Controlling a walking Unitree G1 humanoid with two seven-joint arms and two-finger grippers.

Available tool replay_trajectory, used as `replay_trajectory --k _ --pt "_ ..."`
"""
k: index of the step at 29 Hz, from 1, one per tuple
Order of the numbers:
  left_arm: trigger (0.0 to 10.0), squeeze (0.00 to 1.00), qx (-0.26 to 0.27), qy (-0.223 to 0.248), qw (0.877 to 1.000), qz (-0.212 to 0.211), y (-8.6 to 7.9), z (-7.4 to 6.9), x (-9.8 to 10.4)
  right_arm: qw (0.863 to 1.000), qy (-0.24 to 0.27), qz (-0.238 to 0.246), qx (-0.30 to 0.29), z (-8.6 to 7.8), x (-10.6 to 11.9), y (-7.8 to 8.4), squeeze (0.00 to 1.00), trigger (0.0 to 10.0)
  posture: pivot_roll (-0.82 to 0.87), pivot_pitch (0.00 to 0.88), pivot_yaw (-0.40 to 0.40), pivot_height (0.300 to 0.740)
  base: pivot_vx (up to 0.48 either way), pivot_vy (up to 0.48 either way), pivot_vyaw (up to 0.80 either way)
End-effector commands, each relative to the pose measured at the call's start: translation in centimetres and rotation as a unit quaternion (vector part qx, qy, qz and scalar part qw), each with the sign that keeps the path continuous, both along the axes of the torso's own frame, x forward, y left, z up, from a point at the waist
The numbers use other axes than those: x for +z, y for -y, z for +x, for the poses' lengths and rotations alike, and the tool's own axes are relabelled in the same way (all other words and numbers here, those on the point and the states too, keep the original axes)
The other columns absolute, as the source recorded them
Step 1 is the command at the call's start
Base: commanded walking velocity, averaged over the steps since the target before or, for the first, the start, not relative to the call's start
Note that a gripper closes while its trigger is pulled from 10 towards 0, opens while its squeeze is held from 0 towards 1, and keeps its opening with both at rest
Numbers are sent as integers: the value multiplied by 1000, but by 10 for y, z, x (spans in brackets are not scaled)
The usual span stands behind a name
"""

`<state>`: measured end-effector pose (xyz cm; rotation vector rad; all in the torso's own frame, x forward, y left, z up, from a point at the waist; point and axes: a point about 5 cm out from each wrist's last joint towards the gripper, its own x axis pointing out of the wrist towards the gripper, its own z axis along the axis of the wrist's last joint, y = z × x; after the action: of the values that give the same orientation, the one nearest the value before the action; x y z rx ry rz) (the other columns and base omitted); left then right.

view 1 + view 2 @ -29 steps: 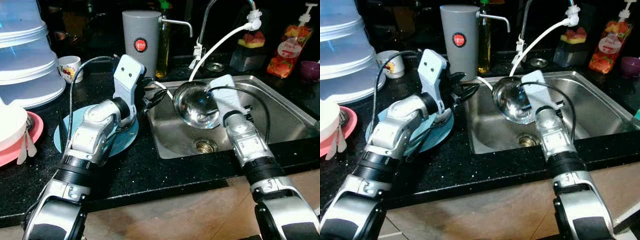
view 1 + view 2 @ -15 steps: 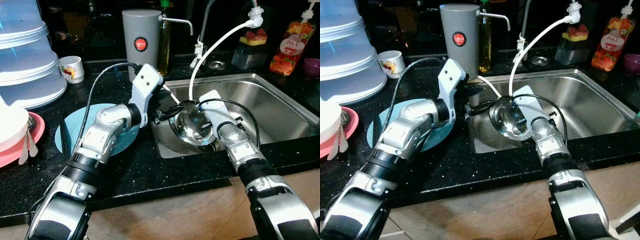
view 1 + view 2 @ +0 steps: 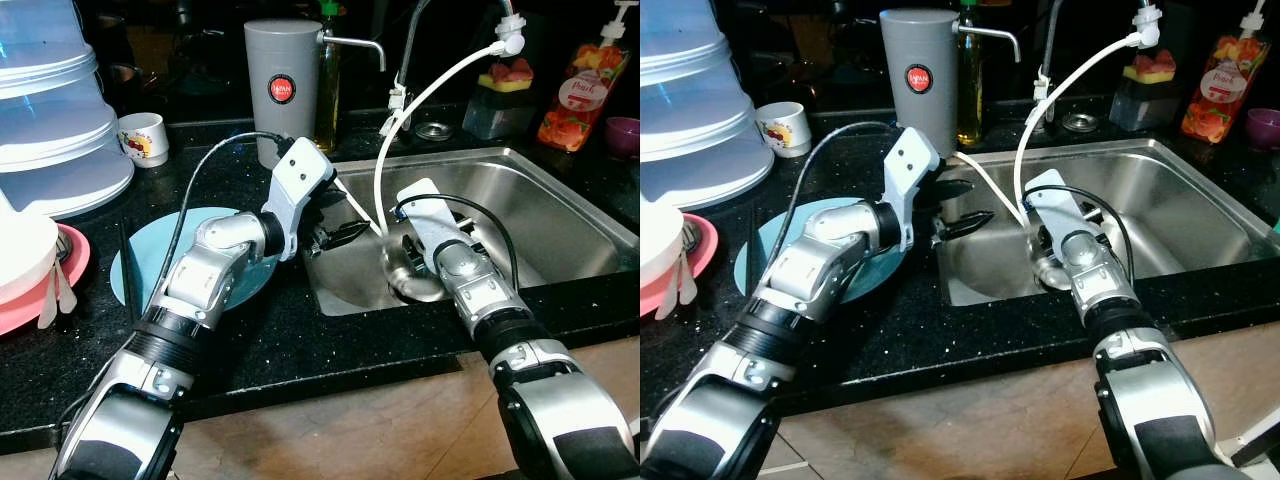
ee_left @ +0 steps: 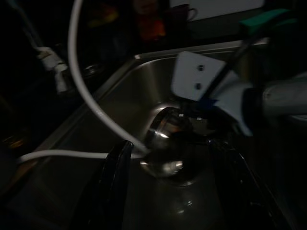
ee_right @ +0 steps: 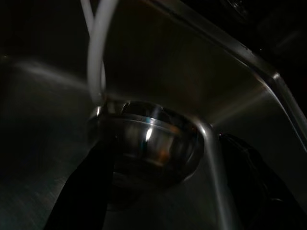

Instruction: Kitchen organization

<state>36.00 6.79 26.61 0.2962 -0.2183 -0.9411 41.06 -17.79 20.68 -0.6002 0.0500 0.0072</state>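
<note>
- Far left: stacked clear plastic containers [image 3: 55, 110] on the black counter [image 3: 270, 340], with a pink plate [image 3: 45, 290] near them and a small printed cup [image 3: 140, 137] just to their right.
- Left of the sink: a light blue plate [image 3: 140, 270] lying flat on the counter, partly covered by the left arm.
- Left gripper [image 3: 958, 207]: reaches over the sink's left edge, fingers spread, holding nothing.
- Far centre: a grey cylindrical dispenser [image 3: 283, 85] with a red badge, a bottle of oil [image 3: 325, 85] beside it.
- Steel sink [image 3: 560, 215]: a white hose [image 3: 430, 95] curves down from the tap into the basin.
- Steel bowl [image 5: 148, 143]: low in the sink's near left part, over the drain, tilted.
- Right gripper [image 3: 410, 250]: down in the basin at the bowl, its fingers spread either side of the bowl; a firm grip cannot be told.
- Far right: a printed soap bottle [image 3: 585, 85].
</note>
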Motion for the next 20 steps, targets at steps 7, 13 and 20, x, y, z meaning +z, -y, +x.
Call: replay_trajectory --k 7,13,20 --pt "10000 0 142 38 988 -41 -31 12 18 983 98 155 12 1 33 -9 0 10000 -43 55 39 740 0 0 0" --pt "10000 0 238 54 965 -92 -56 11 27 935 161 313 41 -7 55 -20 0 10000 -33 55 37 740 0 0 0" --pt "10000 0 376 75 911 -155 -104 -7 35 857 204 457 123 -33 69 -49 0 10000 -23 49 29 740 0 0 0"
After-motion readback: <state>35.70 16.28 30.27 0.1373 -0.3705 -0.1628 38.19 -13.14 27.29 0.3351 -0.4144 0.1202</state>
